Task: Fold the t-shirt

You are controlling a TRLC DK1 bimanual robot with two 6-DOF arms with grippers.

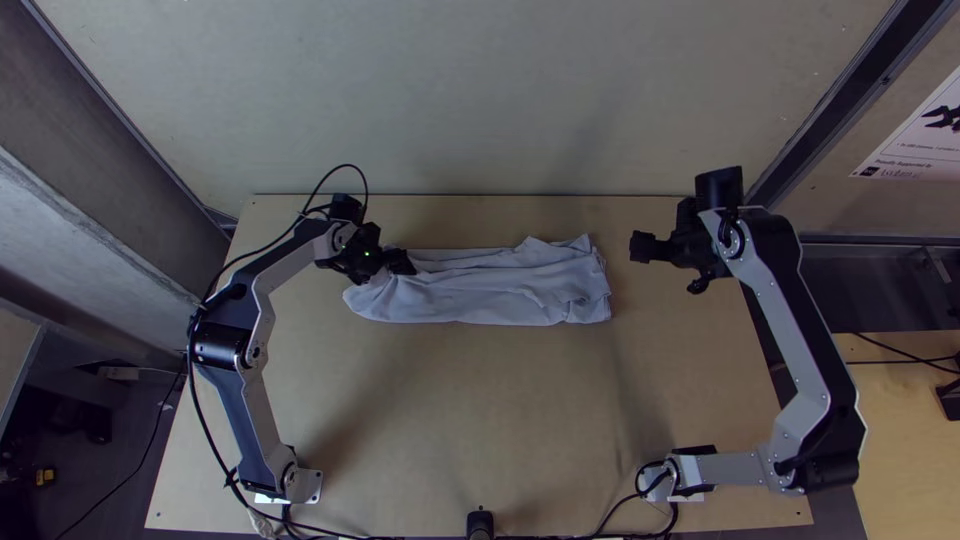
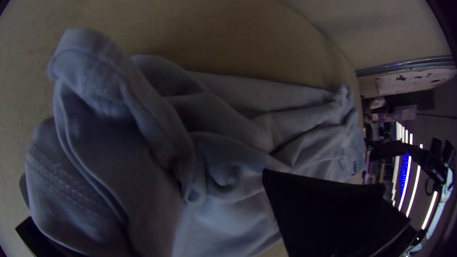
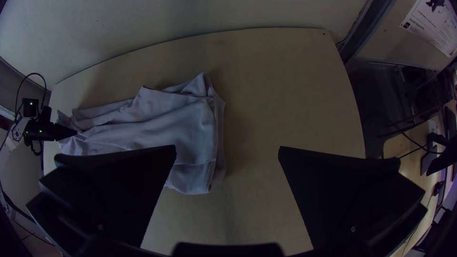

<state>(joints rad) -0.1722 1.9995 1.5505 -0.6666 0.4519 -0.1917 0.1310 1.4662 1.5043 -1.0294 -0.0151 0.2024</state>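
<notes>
Beginning at the left end effector, see it over one end of the shirt, with wide black fingers spread well apart. Between them, find a rumpled part of the shirt with a stitched edge curled over, and beside that, soft creases and a small rolled tuck. Note one finger bare in front of the shirt and the other partly hidden behind it. Going outward from there, follow the shirt across the counter in a long, narrow folded strip, fairly smooth along its near side and wrinkled along its far side. At the end away from the left end effector, find stacked layers and a raised corner. Just behind the left end effector, see a black cable looping over the left arm. Well apart from it, past the stacked end of the shirt, find the right end effector, also spread wide, holding nothing and touching nothing. Farther out, beyond the counter's far edge, see a pale wall, and past the right end effector, a printed sign.
</notes>
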